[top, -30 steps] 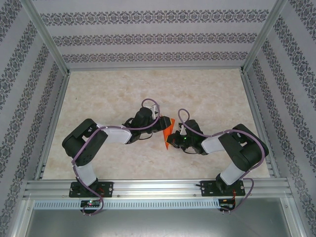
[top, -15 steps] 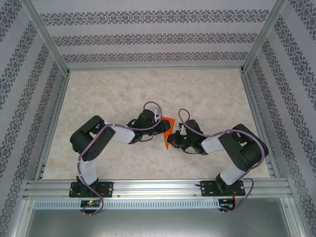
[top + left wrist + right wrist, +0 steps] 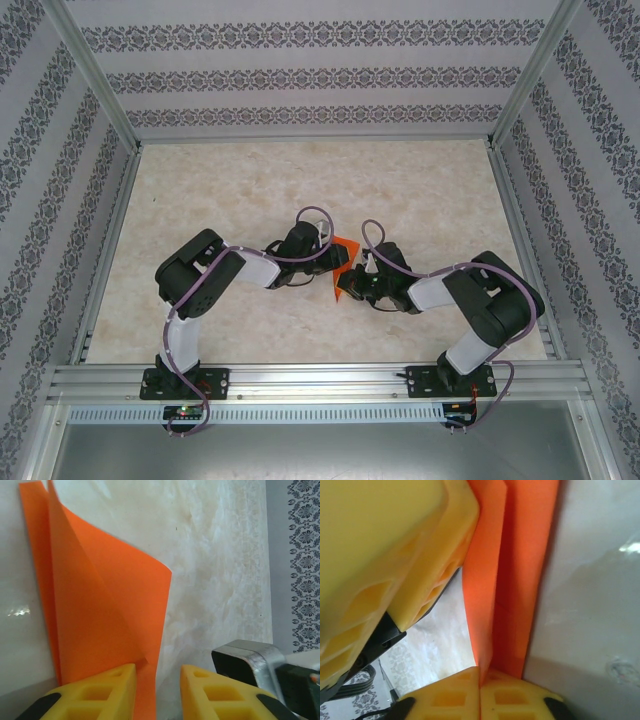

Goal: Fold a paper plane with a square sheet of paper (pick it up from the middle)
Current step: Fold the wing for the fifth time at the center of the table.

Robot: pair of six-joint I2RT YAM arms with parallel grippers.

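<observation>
From above, my folded orange sheet [image 3: 344,250] stands up off the middle of the table [image 3: 420,190] between both claws, with loads of bare room all round. Left wrist: my left claw [image 3: 157,675] is gaping, sheet's bottom edge in the gap. Right wrist: my right claw [image 3: 480,682] is pinching the creased edge.

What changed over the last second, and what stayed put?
The left arm swung its elbow inward toward the centre, carrying the left gripper down. Its jaws stand apart with the folded bright orange sheet of paper between them, and a little more orange shows from above. The right gripper stayed shut on the paper, and the right arm did not move.
</observation>
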